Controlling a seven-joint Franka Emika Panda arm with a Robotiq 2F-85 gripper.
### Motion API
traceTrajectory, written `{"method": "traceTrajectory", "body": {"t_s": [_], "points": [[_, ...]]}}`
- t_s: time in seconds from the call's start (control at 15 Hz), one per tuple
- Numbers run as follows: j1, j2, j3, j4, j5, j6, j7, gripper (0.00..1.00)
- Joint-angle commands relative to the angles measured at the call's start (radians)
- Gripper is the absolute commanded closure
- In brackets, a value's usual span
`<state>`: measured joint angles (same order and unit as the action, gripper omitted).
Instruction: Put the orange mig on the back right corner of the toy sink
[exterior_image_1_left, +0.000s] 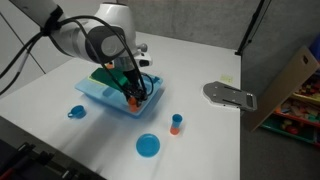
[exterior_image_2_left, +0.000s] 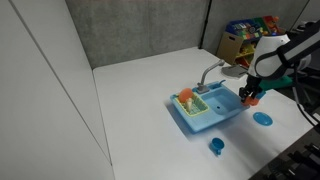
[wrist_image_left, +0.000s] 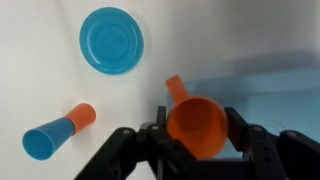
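Wrist view: the orange mug (wrist_image_left: 197, 125) is seen pinched between the two dark fingers (wrist_image_left: 243, 138) of the gripper (wrist_image_left: 197, 142), low in the middle of the frame. Its open mouth is turned to the camera and its handle is pointed toward the upper left. The jaws are pressed against the mug's sides, one on each side. Beyond it the white bench (wrist_image_left: 260, 30) is shown, with a blue plate (wrist_image_left: 112, 40) at the upper left and a small blue-and-orange piece (wrist_image_left: 58, 133) at the lower left. Both are well apart from the mug. A faint bluish blur is caught toward the right edge, and what it is cannot be told.

In an exterior view the arm (exterior_image_1_left: 95, 38) is seen at the upper left, and the gripper (exterior_image_1_left: 133, 95) is held over the right-hand end of the blue toy sink (exterior_image_1_left: 100, 92). A speck of orange, the mug (exterior_image_1_left: 131, 100), is picked out just under it. A blue cup (exterior_image_1_left: 77, 112) is seen left of the sink, the plate (exterior_image_1_left: 148, 146) lower in the frame, and the blue-and-orange piece (exterior_image_1_left: 176, 123) just up and right of the plate. A grey fitting (exterior_image_1_left: 230, 95) is laid flat further right.

In an exterior view the mug (exterior_image_2_left: 249, 99) is held at the right end of the sink (exterior_image_2_left: 205, 115), higher in the frame than the plate (exterior_image_2_left: 263, 118). Whether the mug touches the sink's rim cannot be told. Green and orange toys (exterior_image_2_left: 186, 98) are seen in the sink's left compartment.
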<state>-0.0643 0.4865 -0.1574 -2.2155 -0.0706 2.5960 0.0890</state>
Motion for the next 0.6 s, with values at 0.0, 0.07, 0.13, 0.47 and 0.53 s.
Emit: {"method": "traceTrajectory", "body": {"t_s": [0.0,0.07,0.13,0.47,0.53], "points": [[-0.022,0.004,0.014,0.018,0.015,-0.018,-0.021,0.66],[-0.023,0.005,0.014,0.019,0.015,-0.018,-0.021,0.66],[-0.024,0.005,0.014,0.019,0.016,-0.019,-0.022,0.66],[-0.028,0.006,0.015,0.019,0.017,-0.020,-0.023,0.36],[-0.029,0.006,0.015,0.019,0.017,-0.021,-0.023,0.34]]}}
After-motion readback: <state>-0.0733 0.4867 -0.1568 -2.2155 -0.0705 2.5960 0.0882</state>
